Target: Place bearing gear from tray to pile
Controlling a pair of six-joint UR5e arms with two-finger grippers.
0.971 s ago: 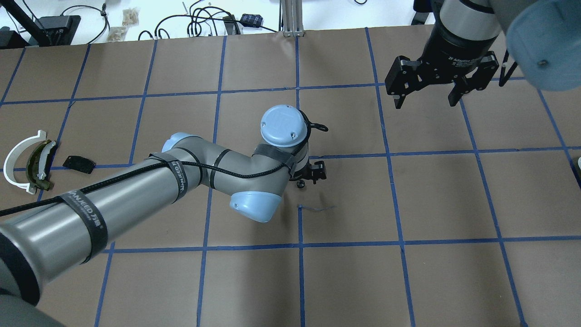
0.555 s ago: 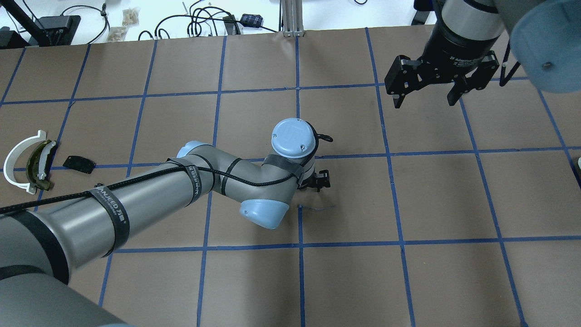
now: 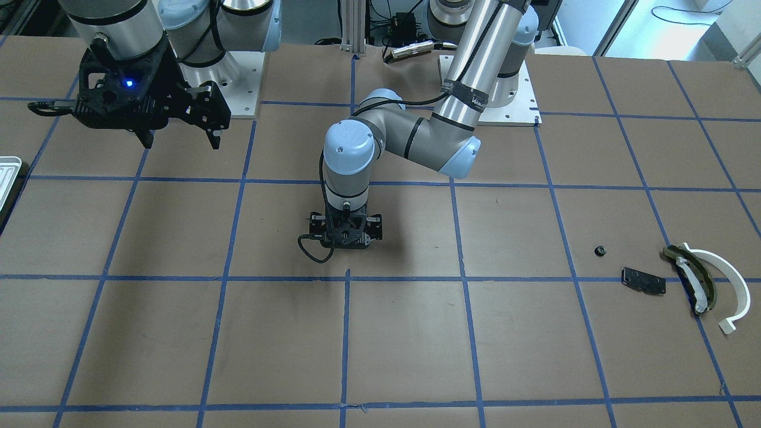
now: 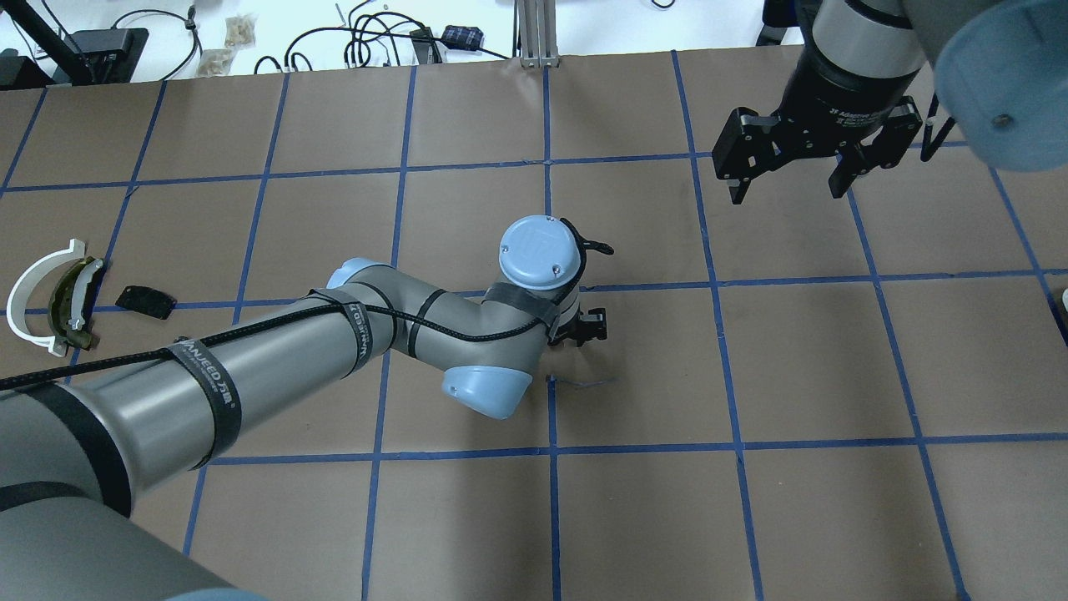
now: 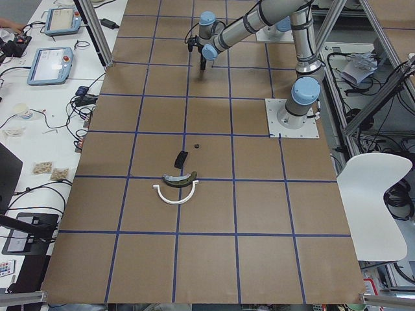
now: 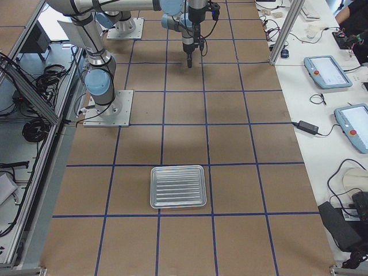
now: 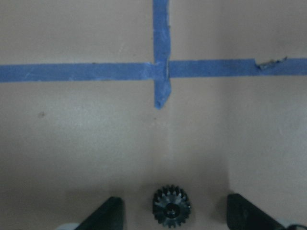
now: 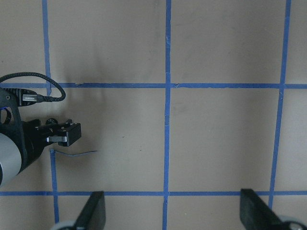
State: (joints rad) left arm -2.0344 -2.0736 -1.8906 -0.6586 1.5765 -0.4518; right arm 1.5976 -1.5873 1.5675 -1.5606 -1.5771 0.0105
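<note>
A small black bearing gear (image 7: 171, 206) lies on the brown table between the spread fingers of my left gripper (image 7: 174, 213). That gripper (image 4: 577, 332) is open and points straight down at the table's middle (image 3: 346, 241); the wrist hides the gear in the exterior views. My right gripper (image 4: 787, 194) is open and empty, raised over the far right (image 3: 181, 144). The pile lies at the far left: a white arc (image 4: 29, 300), an olive-black curved piece (image 4: 68, 305) and a black plate (image 4: 144, 301). The white ridged tray (image 6: 177, 187) looks empty.
Another small black gear (image 3: 600, 250) lies next to the black plate (image 3: 643, 280). Blue tape lines grid the brown table (image 4: 801, 367). Cables and boxes lie past the table's far edge (image 4: 375, 37). My left arm stretches across the table's left half.
My left wrist has lowered a little toward the table, over the gear. My right gripper has stayed where it was.
</note>
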